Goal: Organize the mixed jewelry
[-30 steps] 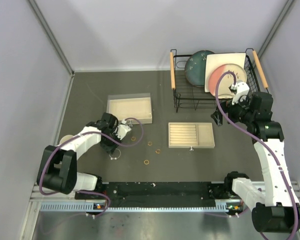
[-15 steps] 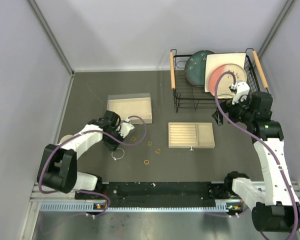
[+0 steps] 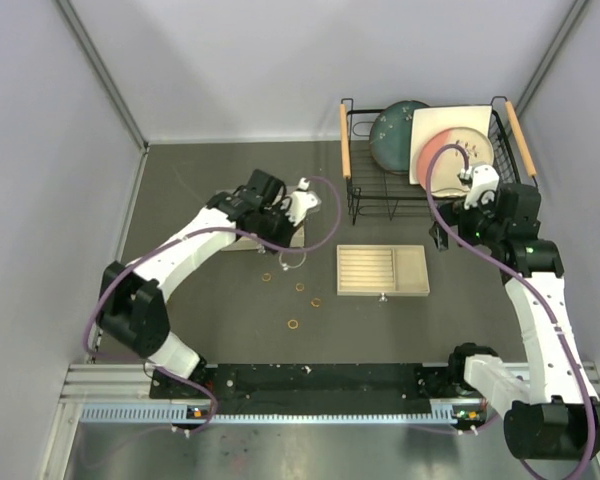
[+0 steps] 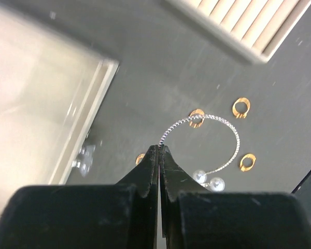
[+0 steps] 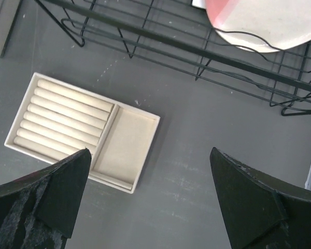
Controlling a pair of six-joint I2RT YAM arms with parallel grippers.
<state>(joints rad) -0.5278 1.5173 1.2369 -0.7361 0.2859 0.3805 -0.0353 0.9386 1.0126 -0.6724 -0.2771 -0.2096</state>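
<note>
Silver bracelet [image 4: 231, 130]: it hangs in the air, pinched by its thin wire. Two little pearl beads [image 4: 208, 179] sit at its low end. It is over the dark surface [image 4: 145, 62], just beside the corner of the shallow box [image 4: 41, 104].

What changed: a moment ago the left fingers [image 4: 151, 174] were down low at the near left of the surface, closing on the bracelet. Now the left arm has lifted and swung toward the middle, and the bracelet came up with it.

What it means: the pick-up worked, so one piece is on its way. It looks headed for the box or the slotted tray [image 5: 67, 124], but I cannot tell which.

Left fingers: squeezed tight, tips together, with the bracelet wire caught right at the tips.

Right fingers [image 5: 46, 202]: spread wide apart and holding nothing. They hang above the slotted tray, near the dish rack [image 3: 345, 140].

Gold rings [image 4: 241, 107]: four lie loose on the surface between the box and the tray. They are not sorted yet.

Watch out: the hold is only on a thin bit of wire, so the bracelet could slip.
</note>
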